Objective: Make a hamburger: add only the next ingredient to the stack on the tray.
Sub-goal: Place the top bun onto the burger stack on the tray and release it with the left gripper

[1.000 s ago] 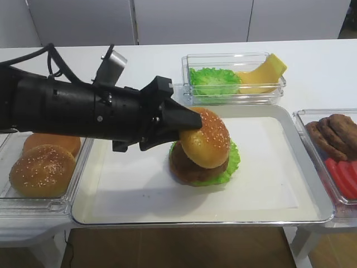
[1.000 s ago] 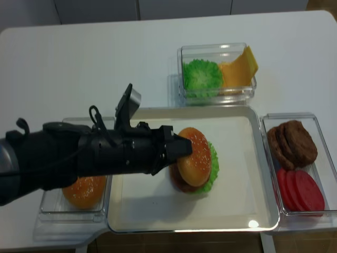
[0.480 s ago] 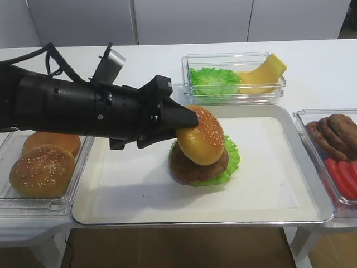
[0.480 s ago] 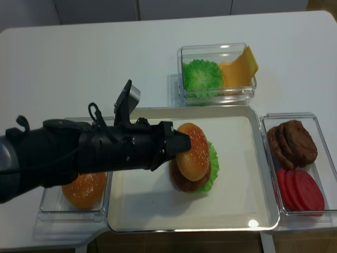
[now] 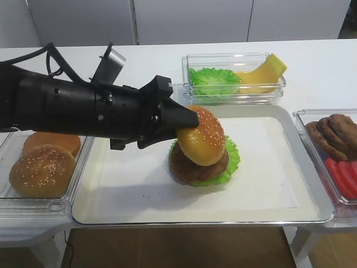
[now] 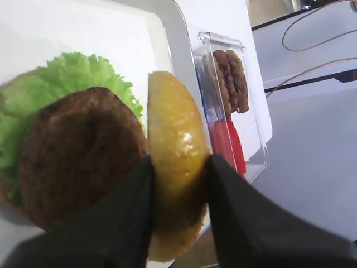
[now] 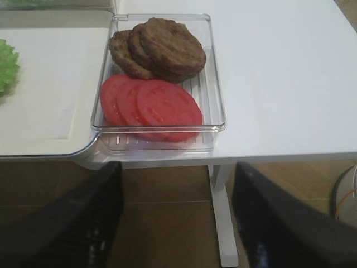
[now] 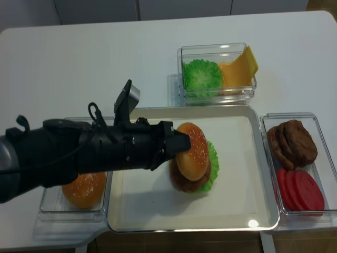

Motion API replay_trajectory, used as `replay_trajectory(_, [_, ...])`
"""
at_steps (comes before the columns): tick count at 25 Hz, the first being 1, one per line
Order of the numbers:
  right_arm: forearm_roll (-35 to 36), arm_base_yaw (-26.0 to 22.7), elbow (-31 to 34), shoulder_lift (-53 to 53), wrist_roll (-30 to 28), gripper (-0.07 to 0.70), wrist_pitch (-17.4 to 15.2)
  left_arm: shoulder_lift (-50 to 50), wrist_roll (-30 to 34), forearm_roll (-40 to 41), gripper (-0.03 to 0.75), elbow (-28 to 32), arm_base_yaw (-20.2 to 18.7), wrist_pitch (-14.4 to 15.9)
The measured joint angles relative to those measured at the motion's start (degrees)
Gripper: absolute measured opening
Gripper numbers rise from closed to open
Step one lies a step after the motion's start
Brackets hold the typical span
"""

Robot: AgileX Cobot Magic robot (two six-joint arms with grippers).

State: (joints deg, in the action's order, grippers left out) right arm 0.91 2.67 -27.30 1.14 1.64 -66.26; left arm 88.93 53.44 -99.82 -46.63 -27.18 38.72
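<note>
Bun top (image 5: 203, 137) shifted slightly left, one patty (image 5: 196, 166), one lettuce leaf (image 5: 231, 159)

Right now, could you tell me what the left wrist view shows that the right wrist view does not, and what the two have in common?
Only the left wrist view shows the left claw shut on the sesame bun top, held on edge beside the brown patty of the stack.

Only the right wrist view shows the right claw, open and empty, hanging past the table edge over the floor.

Both show the clear bin of loose patties and tomato slices, the tray and some green lettuce.
</note>
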Motion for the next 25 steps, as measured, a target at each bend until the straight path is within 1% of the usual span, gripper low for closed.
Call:
replay_trajectory(3, [0.0, 0.0, 0.0, 0.0, 0.0, 0.467, 0.0, 1.4, 0.1, 0.0, 0.214, -0.1, 0.0, 0.6])
replay_trajectory(7, [0.0, 0.0, 0.0, 0.0, 0.0, 0.467, 0.0, 3.6, 0.1, 0.0, 0.214, -0.8, 0.0, 3.4])
replay_trajectory(13, [0.0, 0.0, 0.0, 0.0, 0.0, 0.467, 0.0, 3.9, 0.2, 0.0, 0.214, -0.8, 0.2, 4.7])
replay_trajectory(15, [0.0, 0.0, 0.0, 0.0, 0.0, 0.467, 0.0, 4.0, 0.8, 0.0, 0.214, -0.8, 0.7, 5.6])
replay_trajectory(23, [0.0, 0.0, 0.0, 0.0, 0.0, 0.467, 0.0, 4.0, 4.0, 0.0, 0.211, -0.8, 2.4, 11.2])
replay_trajectory(25, [0.0, 0.0, 0.0, 0.0, 0.0, 0.467, 0.0, 4.0, 4.4, 0.0, 0.211, -0.8, 2.4, 11.9])
